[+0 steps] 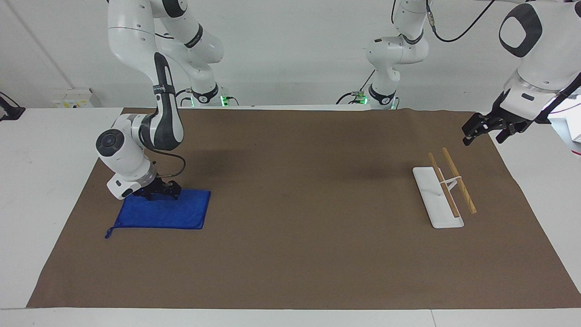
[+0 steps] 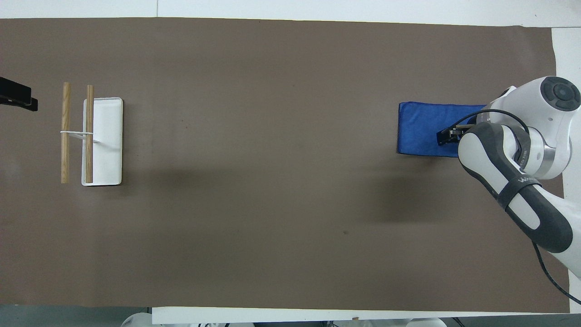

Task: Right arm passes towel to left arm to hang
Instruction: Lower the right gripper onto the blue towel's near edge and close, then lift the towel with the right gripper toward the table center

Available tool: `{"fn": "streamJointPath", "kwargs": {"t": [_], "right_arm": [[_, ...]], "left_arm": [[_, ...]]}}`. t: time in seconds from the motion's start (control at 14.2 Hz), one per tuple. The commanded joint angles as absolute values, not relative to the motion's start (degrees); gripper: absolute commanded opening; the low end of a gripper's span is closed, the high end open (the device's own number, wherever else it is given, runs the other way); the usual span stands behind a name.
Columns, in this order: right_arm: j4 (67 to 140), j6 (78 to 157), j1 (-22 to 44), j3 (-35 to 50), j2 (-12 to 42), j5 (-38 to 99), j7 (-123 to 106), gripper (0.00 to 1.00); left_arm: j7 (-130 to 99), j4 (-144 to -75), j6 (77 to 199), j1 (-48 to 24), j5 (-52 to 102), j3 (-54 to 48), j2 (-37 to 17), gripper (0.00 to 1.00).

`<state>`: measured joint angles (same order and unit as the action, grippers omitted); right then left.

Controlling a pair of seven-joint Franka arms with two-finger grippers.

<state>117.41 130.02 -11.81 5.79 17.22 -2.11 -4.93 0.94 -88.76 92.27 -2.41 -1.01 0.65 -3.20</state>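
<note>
Step in hand, as you can judge it: the pick-up that opens the hand-over; nothing has been passed or hung yet. Take the towel (image 1: 163, 211) as your landmark. It lies flat on the brown surface (image 1: 299, 245) at the right arm's end, its loop string trailing off the corner farthest from the robots. The right gripper (image 1: 156, 193) is down at the towel's edge nearest the robots, fingers spread and straddling the cloth, not yet closed on it; whether the tips already touch the fabric you cannot tell from either view. The next move calls for closing on that edge, pinching cloth only and not the brown sheet beneath, then lifting high enough that the towel hangs free before carrying it toward the middle. Well apart from the towel, at the left arm's end, stands the white rack (image 1: 442, 195) with two wooden rails; nothing hangs on it and its base tray holds nothing. The left gripper (image 1: 485, 129) waits in the air near the rack, at the sheet's edge, fingers apart and empty. No other containers are in view.
</note>
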Motion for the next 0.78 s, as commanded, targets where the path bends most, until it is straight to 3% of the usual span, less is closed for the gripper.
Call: {"fn": "streamJointPath", "kwargs": {"t": [0.0,0.07,0.42,0.71], "right_arm": [[120.14,131.84,-12.66,6.33,15.56,-1.23,-6.77,0.93],[120.41,131.84,-12.66,6.33,15.47,-1.23,-6.85,0.88],[120.32,131.57,-12.66,6.33,15.47,-1.23,-8.61,0.34],[119.62,130.7,-12.57,6.33,15.56,-1.32,-10.72,0.0]], "left_arm": [[1.49,-89.3,91.58,-1.23,-1.41,-0.35,-2.46,1.0],[1.49,-89.3,91.58,-1.23,-1.41,-0.35,-2.46,1.0],[1.49,-89.21,91.58,-1.23,-1.41,-0.35,-2.46,1.0],[1.49,-89.3,91.58,-1.32,-1.41,-0.35,-2.46,1.0]]}}
